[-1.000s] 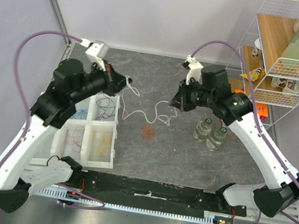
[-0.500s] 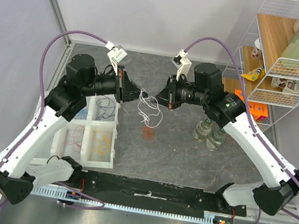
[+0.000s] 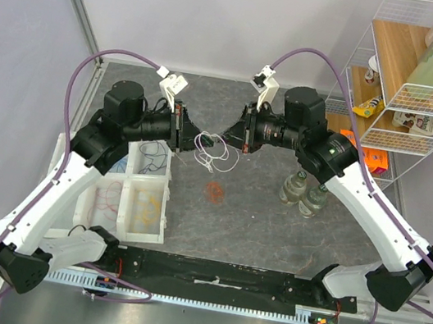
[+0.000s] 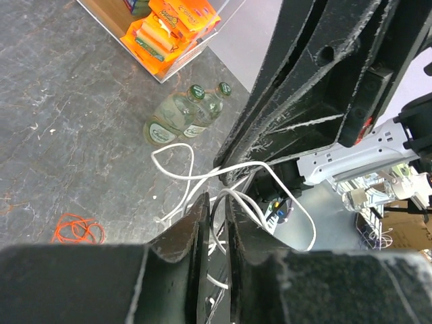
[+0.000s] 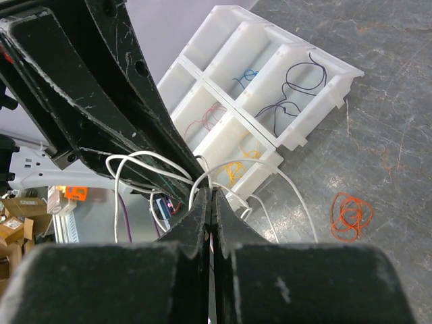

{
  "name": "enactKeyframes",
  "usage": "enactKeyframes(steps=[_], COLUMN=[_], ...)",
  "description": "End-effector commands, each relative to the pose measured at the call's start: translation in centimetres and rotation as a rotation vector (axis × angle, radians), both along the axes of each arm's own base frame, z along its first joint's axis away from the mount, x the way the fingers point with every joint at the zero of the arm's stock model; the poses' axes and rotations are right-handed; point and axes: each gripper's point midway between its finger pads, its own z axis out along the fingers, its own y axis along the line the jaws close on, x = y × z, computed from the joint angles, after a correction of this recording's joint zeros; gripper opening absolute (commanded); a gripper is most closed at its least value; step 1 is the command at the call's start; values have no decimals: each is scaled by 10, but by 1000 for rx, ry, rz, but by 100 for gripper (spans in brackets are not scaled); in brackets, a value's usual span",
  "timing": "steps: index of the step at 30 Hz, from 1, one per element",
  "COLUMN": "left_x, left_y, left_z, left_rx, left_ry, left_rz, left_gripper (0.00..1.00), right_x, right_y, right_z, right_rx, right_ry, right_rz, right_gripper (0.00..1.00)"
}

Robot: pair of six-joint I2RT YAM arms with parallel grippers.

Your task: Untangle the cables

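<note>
A robotics lab is suggested: a left arm (image 3: 59,185) and right arm (image 3: 375,209) are bolted at 6 o'clock to a grey worktop (image 3: 257,219) walled by plain panels (image 3: 225,14), a wire rack (image 3: 416,87) at 2 o'clock.

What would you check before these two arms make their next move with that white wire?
1. Right jaws shut on the white cable: ok.
2. Left jaws gripping it too: not ok; a narrow gap shows, and the cable runs loose through it.
3. White cable untangled: not ok; it hangs in bunched loops between the arms.
4. Orange cable apart from the white one: ok; it lies by itself on the table.
5. Bottles upright and away from the cable: ok.
</note>
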Motion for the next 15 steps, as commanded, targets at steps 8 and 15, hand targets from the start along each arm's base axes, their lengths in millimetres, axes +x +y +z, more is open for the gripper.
enactKeyframes(steps=[8,15], left_x=[-6,-3], left_y=[24,20], left_z=[29,18], left_rx=[-10,8], left_ry=[-197,-149], left_rz=[119,102], left_gripper=[8,10], right_x=[-8,-14], right_y=[2,4], right_z=[18,24], right_rx=[29,40], right_ry=[-45,-51], right_rz=[46,73], right_gripper=[0,0])
